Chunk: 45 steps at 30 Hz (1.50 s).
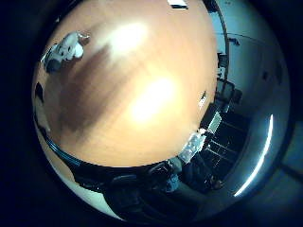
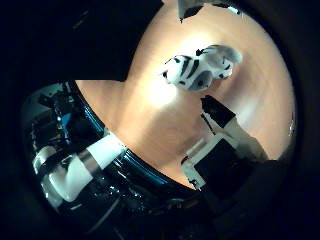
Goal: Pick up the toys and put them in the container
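A black and white striped plush toy (image 2: 200, 68) lies on the round wooden table (image 2: 150, 100), in the thumb side view. My hand (image 2: 222, 135) hovers above the table, away from the toy, with a black and white finger (image 2: 215, 115) reaching in bent and holding nothing. In the little finger side view a small white and grey toy (image 1: 64, 52) lies on the table (image 1: 142, 95) near its rim. I cannot tell whether it is the same toy.
The table's dark rim (image 2: 100, 130) runs below the hand. Beyond it stand white rounded parts (image 2: 75, 170) and dark clutter. In the little finger side view, chairs and furniture (image 1: 216, 128) stand past the table's edge.
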### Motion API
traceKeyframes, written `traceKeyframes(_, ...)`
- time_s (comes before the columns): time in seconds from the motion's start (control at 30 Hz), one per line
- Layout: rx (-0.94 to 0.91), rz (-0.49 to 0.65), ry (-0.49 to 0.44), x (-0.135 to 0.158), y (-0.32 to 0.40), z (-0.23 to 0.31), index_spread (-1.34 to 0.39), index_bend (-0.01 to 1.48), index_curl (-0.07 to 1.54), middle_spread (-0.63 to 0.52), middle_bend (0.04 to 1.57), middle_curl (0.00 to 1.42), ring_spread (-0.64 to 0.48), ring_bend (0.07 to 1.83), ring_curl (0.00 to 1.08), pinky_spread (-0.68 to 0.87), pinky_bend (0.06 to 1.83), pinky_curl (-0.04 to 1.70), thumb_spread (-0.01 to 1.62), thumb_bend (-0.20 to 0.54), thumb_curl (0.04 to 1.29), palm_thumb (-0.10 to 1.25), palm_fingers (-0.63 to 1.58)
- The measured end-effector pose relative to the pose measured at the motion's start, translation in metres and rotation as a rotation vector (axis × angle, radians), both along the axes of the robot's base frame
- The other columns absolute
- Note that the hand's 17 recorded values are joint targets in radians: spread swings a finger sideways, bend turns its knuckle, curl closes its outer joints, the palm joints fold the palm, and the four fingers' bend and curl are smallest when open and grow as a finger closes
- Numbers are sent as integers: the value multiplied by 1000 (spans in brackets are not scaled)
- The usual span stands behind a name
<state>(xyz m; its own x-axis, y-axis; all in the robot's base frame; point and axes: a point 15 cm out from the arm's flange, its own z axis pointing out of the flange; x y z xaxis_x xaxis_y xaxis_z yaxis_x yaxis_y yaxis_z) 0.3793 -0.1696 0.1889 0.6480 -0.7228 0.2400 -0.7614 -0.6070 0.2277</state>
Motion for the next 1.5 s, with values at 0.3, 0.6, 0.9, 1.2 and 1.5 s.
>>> traceKeyframes(0.3,3,8,26,6,-2,-19,-552,250,388,-148,184,298,69,191,207,343,189,252,974,-18,528,1018,331)
traceKeyframes(0.6,0,-5,48,5,-7,-38,-548,311,403,-152,182,296,69,187,198,342,185,245,961,-18,543,1031,340)
traceKeyframes(0.9,-11,-5,46,5,-10,-36,-570,674,515,-217,208,317,57,165,151,326,169,208,904,-22,546,1026,403)
traceKeyframes(1.2,-17,-5,41,4,-10,-29,-507,1027,608,-372,392,392,-23,168,106,296,159,140,906,-20,499,1060,507)
traceKeyframes(1.5,-50,-55,3,-16,-32,22,-470,1099,587,-468,496,440,-88,174,104,265,173,122,918,-18,439,1071,518)
